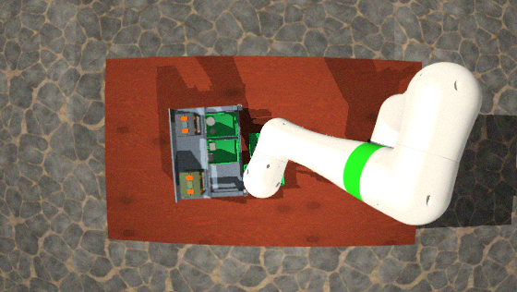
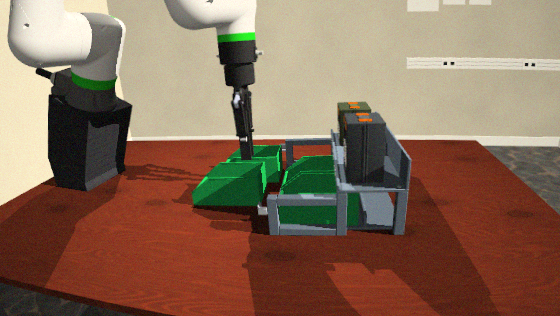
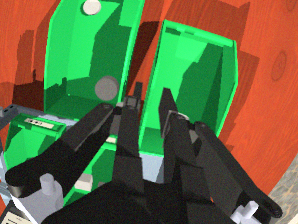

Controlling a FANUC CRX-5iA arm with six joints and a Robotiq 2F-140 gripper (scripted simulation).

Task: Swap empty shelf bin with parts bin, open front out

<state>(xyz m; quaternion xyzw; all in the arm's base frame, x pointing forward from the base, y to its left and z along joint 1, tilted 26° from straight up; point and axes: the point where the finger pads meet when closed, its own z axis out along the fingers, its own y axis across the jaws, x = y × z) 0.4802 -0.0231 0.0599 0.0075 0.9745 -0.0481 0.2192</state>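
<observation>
My gripper (image 2: pixel 246 157) (image 3: pixel 150 95) points down with its fingers a little apart. They straddle one side wall of the empty green bin (image 2: pixel 273 164) (image 3: pixel 187 60), with space beside the wall. That bin is out of the shelf, in front of the bare grey gap (image 1: pixel 226 178) (image 3: pixel 153 169). Fingertip depth is hard to tell. The green bin with parts (image 1: pixel 253 144) (image 2: pixel 230 185) (image 3: pixel 70 55) is beside it on the table, tall end toward the shelf. A white disc (image 3: pixel 91 7) and a grey disc (image 3: pixel 106 88) lie in it.
The grey shelf (image 1: pixel 206 152) (image 2: pixel 341 210) holds two green bins with parts (image 1: pixel 225 124) (image 1: pixel 226 152) beside the gap. A dark grey case (image 1: pixel 186 125) (image 2: pixel 365 150) and an olive case (image 1: pixel 190 184) (image 2: pixel 354 107) stand on its upper board. The two loose bins are close together.
</observation>
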